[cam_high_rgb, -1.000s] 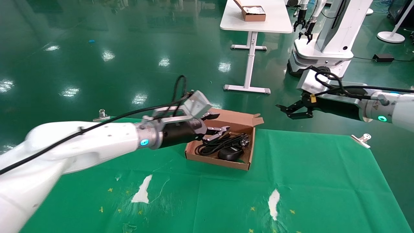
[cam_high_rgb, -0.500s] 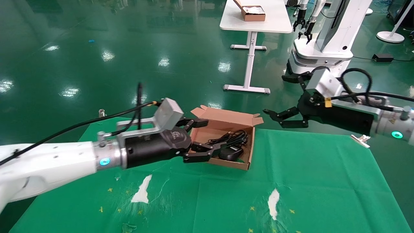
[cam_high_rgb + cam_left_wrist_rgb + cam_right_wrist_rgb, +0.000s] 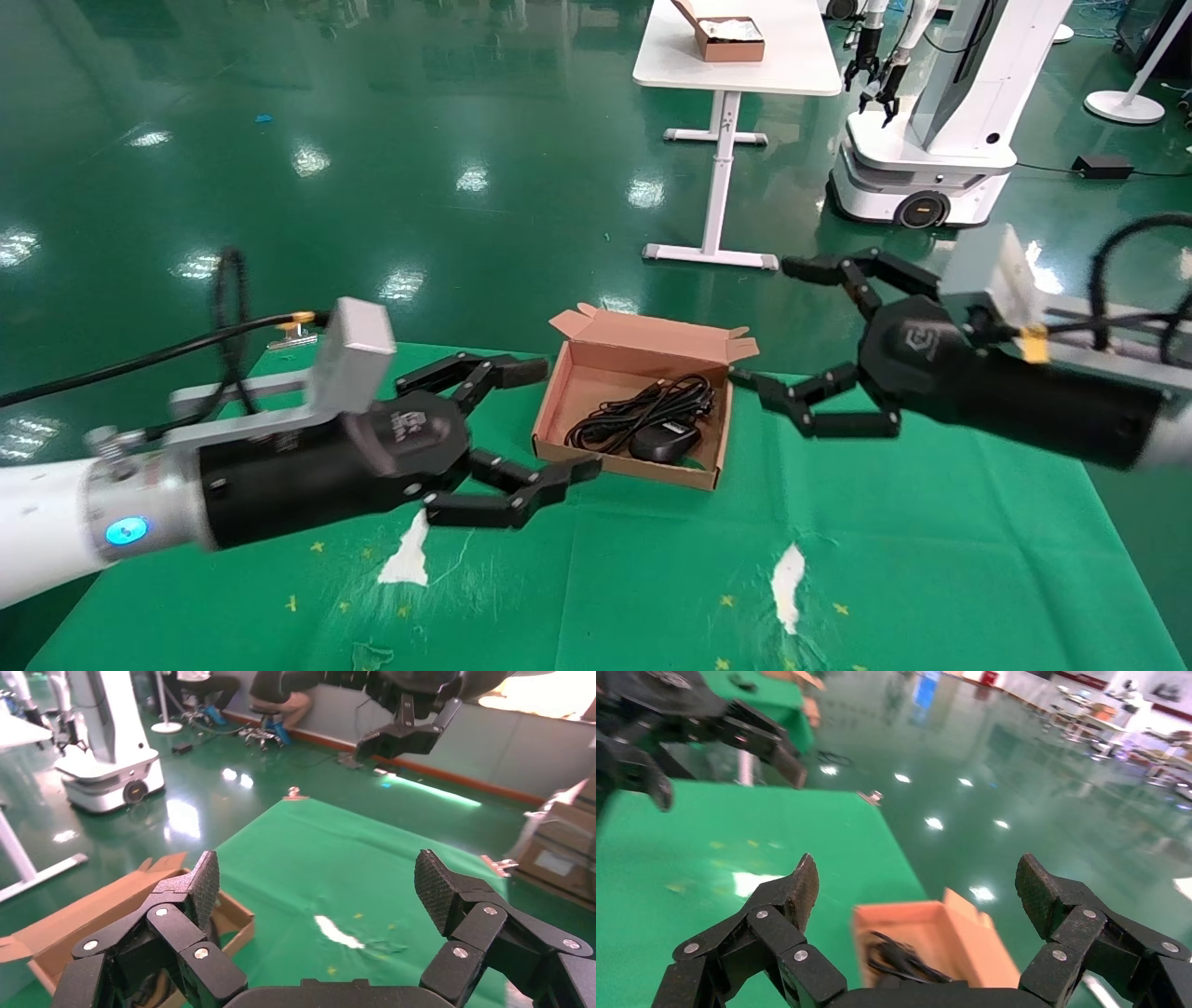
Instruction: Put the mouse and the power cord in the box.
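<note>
The brown cardboard box [image 3: 643, 340] sits open near the far edge of the green table. Inside it lie the coiled black power cord [image 3: 643, 410] and, at its near side, the black mouse [image 3: 663, 440]. My left gripper [image 3: 540, 419] hovers open and empty just left of the box, fingers spread wide. My right gripper [image 3: 773, 321] hangs open and empty to the box's right, above the table's far edge. The right wrist view shows the box [image 3: 961, 941] with the cord [image 3: 898, 959] inside, below my open right gripper [image 3: 916, 885]. In the left wrist view my left gripper [image 3: 316, 878] is open beside the box [image 3: 140, 896].
The green cloth [image 3: 885, 522] has white worn patches [image 3: 787, 573] near the front. Metal clips [image 3: 1043, 403] hold its edges. Beyond the table stand a white desk [image 3: 736, 56] with a small brown box [image 3: 731, 39] and another white robot [image 3: 931, 112].
My left gripper has pulled back out of the box toward the near left, opening wide. My right arm has swung closer to me and higher, toward the box's right side.
</note>
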